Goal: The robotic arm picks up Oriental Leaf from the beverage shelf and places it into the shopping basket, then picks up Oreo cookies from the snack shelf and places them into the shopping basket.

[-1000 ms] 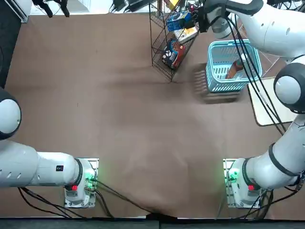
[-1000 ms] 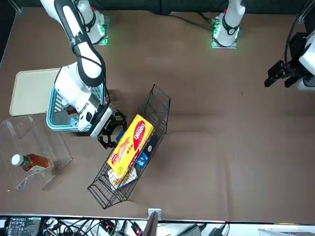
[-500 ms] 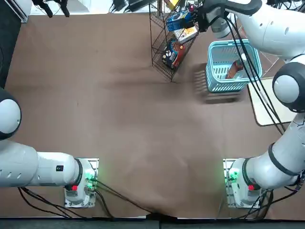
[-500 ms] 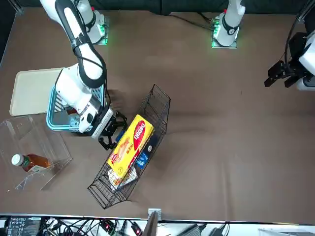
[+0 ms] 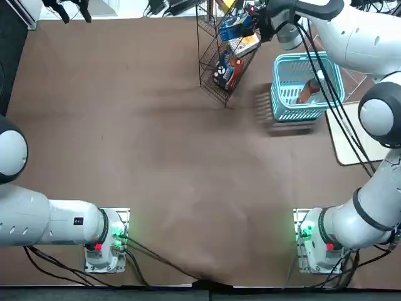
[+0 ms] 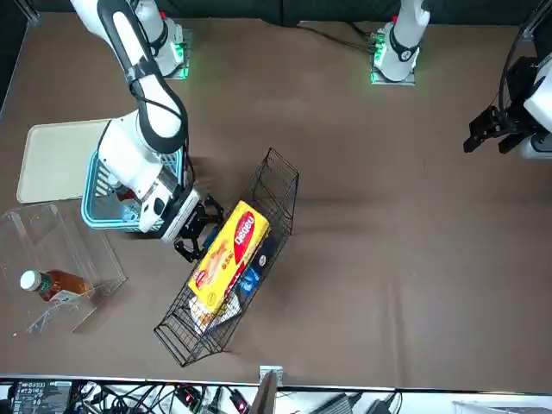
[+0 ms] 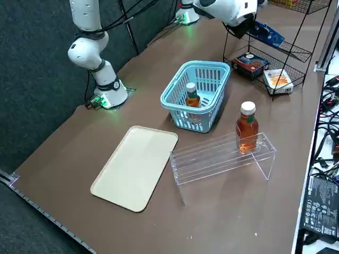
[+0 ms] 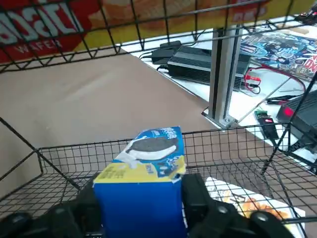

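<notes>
My right gripper (image 8: 141, 198) reaches into the snack shelf (image 5: 216, 69) and is shut on the Oreo cookies (image 8: 148, 168), a blue pack still resting on a wire tier. The side view shows the gripper (image 7: 249, 24) at the pack (image 7: 264, 33) on an upper tier. One Oriental Leaf bottle (image 7: 192, 98) stands inside the shopping basket (image 7: 169, 106), just beside the shelf. A second amber bottle (image 7: 247, 127) stands on the beverage shelf (image 7: 222, 156).
A yellow-and-red wafer box (image 6: 228, 250) lies on the shelf's top tier, above my fingers. Lower tiers hold a red-blue-black pack (image 7: 250, 62) and a white-and-orange box (image 7: 277, 79). A beige tray (image 7: 135, 166) lies flat on the table beside the basket.
The right gripper has pushed a little further into the wire shelf towards the blue pack. Nothing else has moved.
</notes>
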Controlling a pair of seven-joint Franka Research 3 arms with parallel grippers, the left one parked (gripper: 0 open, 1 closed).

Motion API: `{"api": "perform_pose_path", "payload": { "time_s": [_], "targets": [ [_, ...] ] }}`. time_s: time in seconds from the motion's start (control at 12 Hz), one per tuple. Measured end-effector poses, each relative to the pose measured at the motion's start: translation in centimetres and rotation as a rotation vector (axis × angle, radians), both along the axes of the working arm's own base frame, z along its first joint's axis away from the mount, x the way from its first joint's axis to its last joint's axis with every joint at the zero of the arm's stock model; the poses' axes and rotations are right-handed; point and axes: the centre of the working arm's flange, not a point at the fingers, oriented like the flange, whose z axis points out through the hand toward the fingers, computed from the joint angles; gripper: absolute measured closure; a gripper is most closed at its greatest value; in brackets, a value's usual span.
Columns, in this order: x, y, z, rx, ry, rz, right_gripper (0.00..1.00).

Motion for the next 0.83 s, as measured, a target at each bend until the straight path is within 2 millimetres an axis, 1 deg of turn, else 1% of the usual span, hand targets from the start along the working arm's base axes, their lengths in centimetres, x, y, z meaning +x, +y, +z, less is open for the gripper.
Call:
{"api": "perform_pose_path", "payload": {
  "time_s": [0.08,0.17,0.33,0.58,0.67,0.83],
  "targets": [
    [0.1,-0.1,0.1,-0.003,-0.006,-0.007,0.28],
    [0.1,-0.1,0.1,-0.004,-0.008,-0.010,0.31],
    [0.0,0.1,0.2,-0.003,-0.012,-0.011,0.33],
    [0.0,0.3,0.4,-0.002,-0.015,-0.015,0.33],
    [0.0,0.3,0.5,-0.001,-0.018,-0.016,0.33],
    [0.2,0.4,1.1,0.004,-0.028,-0.016,0.36]
  ]
}}
